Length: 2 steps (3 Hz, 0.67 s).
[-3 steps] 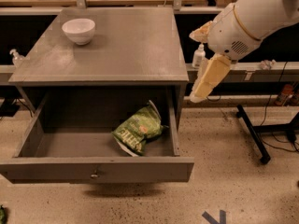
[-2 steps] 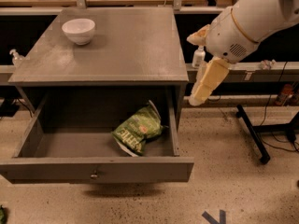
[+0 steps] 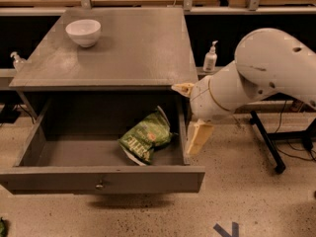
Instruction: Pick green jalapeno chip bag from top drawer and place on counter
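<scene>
The green jalapeno chip bag lies crumpled inside the open top drawer, towards its right side, with one pale corner sticking up. The drawer is pulled out from under the grey counter, and its small knob faces front. My gripper, cream-coloured on a bulky white arm, hangs just outside the drawer's right wall, to the right of the bag and apart from it. It holds nothing that I can see.
A white bowl stands on the counter's back left. A pump bottle stands behind the cabinet's right side and another at its left. A black stand leg crosses the speckled floor at right.
My arm has swung down and to the left, bringing the gripper from beside the counter's right edge to the drawer's right wall. The bag, drawer and bowl have not moved.
</scene>
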Motion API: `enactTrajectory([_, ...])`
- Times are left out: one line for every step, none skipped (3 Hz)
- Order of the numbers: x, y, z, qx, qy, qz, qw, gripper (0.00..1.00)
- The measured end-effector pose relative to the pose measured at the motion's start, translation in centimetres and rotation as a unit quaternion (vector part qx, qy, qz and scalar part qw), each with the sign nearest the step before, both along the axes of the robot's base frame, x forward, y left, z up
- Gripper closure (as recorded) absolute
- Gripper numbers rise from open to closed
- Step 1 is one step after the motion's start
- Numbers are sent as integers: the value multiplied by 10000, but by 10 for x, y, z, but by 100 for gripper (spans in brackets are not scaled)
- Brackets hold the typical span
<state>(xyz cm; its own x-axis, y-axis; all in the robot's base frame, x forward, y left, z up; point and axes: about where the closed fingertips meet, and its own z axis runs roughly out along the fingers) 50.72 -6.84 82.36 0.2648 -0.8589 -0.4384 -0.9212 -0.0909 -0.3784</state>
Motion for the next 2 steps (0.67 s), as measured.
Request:
enactTrajectory([0, 2, 2, -17, 16, 0, 10000, 0])
enactTrajectory([13, 36, -35, -657, -44, 618, 9959, 0])
